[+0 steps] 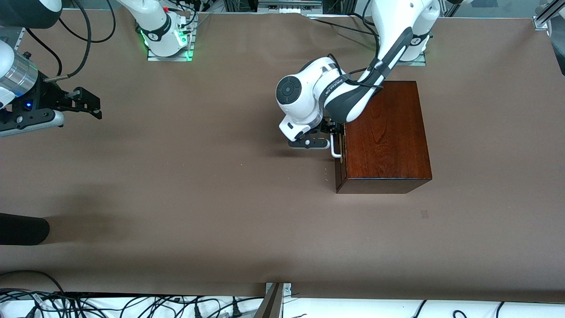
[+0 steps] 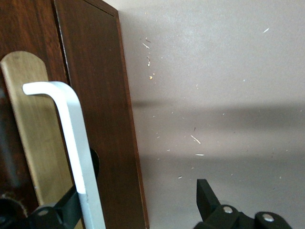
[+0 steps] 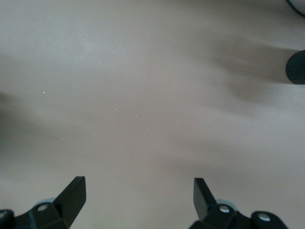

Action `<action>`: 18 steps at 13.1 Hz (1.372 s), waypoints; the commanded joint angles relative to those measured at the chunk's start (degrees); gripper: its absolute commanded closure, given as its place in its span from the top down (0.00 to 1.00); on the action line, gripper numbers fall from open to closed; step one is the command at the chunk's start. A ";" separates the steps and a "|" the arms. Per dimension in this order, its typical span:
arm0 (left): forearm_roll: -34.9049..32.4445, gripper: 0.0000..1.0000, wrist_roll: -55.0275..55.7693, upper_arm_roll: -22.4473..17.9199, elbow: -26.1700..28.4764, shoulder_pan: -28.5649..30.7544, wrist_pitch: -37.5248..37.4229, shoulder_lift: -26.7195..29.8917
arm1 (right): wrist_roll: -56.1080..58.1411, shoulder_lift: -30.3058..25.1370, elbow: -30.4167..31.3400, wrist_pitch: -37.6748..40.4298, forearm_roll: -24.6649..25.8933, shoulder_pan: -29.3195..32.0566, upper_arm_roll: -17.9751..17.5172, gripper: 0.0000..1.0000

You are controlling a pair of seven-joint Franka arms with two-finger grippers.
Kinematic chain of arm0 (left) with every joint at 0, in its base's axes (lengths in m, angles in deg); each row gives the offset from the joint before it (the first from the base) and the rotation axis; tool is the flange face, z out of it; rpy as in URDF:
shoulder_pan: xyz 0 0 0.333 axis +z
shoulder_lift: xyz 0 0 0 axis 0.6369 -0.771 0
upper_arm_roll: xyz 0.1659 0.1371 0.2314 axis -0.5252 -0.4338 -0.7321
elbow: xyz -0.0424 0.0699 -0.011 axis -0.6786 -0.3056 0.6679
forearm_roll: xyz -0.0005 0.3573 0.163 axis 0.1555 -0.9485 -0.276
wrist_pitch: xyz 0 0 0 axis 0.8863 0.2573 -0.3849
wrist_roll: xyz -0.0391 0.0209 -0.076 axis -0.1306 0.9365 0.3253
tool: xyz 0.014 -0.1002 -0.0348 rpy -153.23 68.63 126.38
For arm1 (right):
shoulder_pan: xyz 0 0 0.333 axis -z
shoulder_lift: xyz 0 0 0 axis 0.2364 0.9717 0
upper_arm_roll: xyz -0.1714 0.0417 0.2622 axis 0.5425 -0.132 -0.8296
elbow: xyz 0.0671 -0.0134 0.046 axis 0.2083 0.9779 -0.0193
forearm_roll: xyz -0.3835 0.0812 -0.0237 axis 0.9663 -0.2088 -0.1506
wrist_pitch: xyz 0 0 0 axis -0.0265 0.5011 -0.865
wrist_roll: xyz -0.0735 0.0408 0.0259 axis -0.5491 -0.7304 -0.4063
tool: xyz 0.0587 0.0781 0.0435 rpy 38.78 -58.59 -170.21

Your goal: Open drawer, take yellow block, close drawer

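The mahogany box (image 1: 386, 134) stands toward the left arm's end of the table. Its drawer (image 1: 339, 165) looks closed, with the dark front (image 2: 97, 109) flush on the box. The white handle (image 1: 335, 151) sticks out toward the right arm's end and also shows in the left wrist view (image 2: 71, 143). My left gripper (image 1: 333, 132) is open in front of the drawer. One of its fingers (image 2: 64, 210) is beside the handle and the other (image 2: 205, 198) is out over the table. My right gripper (image 1: 93, 106) is open and empty over bare table (image 3: 138, 193). The yellow block is hidden.
A black rounded object (image 1: 22, 229) lies at the table edge at the right arm's end, nearer to the front camera; it also shows in the right wrist view (image 3: 296, 67). A light wooden plate (image 2: 26, 133) sits under the handle. Brown table (image 1: 198, 176) spreads between the arms.
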 commanded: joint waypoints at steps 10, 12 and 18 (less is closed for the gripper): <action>3.86 1.00 6.06 0.07 -9.88 -4.10 5.42 -5.65 | 0.07 0.44 -1.34 1.03 0.63 0.52 -0.46 1.00; 3.86 1.00 6.14 0.07 -10.23 -4.63 5.42 -5.83 | 0.07 0.44 -1.34 1.03 0.63 0.52 -0.46 1.00; 5.17 1.00 6.15 0.16 -10.41 -4.63 5.42 -5.30 | 0.16 0.44 -1.34 1.03 0.63 0.52 -0.46 1.00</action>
